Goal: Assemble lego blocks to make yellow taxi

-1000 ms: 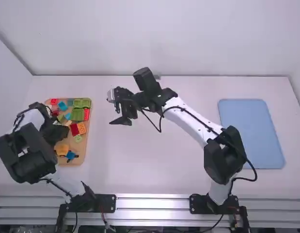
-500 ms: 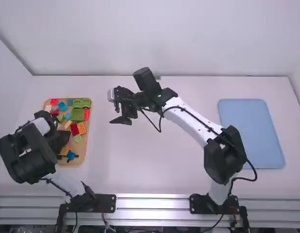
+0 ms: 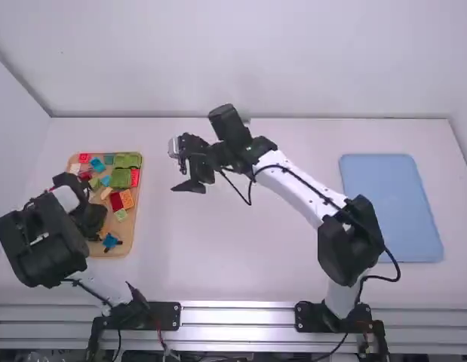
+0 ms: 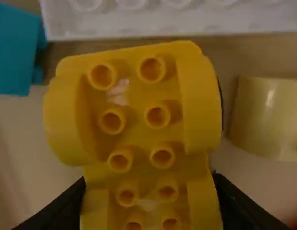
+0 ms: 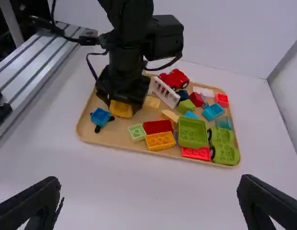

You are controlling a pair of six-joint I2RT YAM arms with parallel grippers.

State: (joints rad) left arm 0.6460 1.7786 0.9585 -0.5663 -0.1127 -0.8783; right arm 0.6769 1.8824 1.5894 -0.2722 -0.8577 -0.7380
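- Yellow block (image 4: 134, 120): in the tray (image 3: 135, 219), by its near edge.
- Left gripper (image 3: 91, 217): over the tray's near left corner, fingers partly closed, one against each side of the yellow block.
- Right gripper (image 3: 177, 172): past the tray's right edge, wide apart, nothing held.
- Blue block (image 3: 110, 241): towards the near right corner.
- Blue mat (image 3: 391, 204): near the table's right edge.

- Back wall (image 3: 293, 53): plain, whitish; at 12 o'clock in the high view.
- Side wall (image 3: 10, 113): pale, at 10 o'clock; corner line shadowed.
- Table (image 3: 256, 249): white top, central.
- Ribbed metal rail (image 3: 237, 316): runs lengthwise at 6 o'clock.
- Lighting: soft, diffuse.
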